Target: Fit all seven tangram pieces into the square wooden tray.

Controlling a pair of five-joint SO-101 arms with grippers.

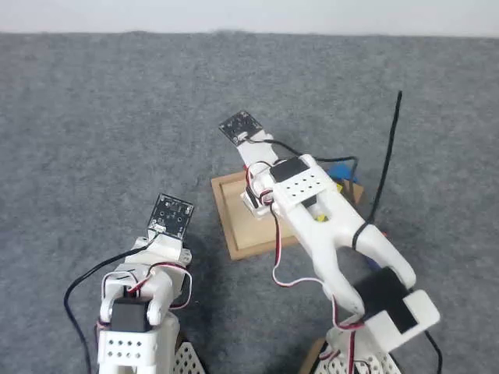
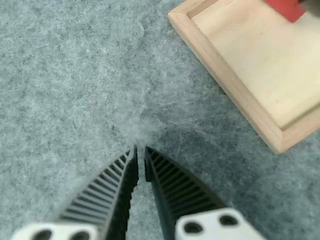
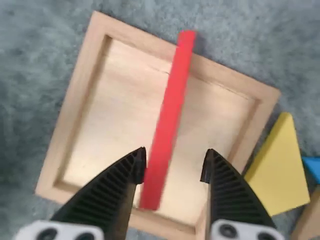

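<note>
The left gripper (image 2: 140, 152) sits nearest, over the grey felt desk (image 2: 75, 75), just off one corner of the tray (image 2: 227, 75). Its fingers (image 2: 115, 190) are together, the tips almost touching, with nothing between them.

The right gripper (image 3: 174, 155) is positioned above the tray. Its fingers (image 3: 125, 180) are apart.

The red piece (image 3: 170, 115) stands on edge between the right fingers. It lies against one finger, with a visible gap to the other. It runs across the tray floor, and its far end overlaps the far rim. Whether it rests on the tray floor cannot be told.

The yellow triangle (image 3: 277, 170) lies flat on the desk, outside the tray and just beside one side rim.

The blue piece (image 3: 312, 167) lies on the far side of the yellow triangle from the tray.
</note>
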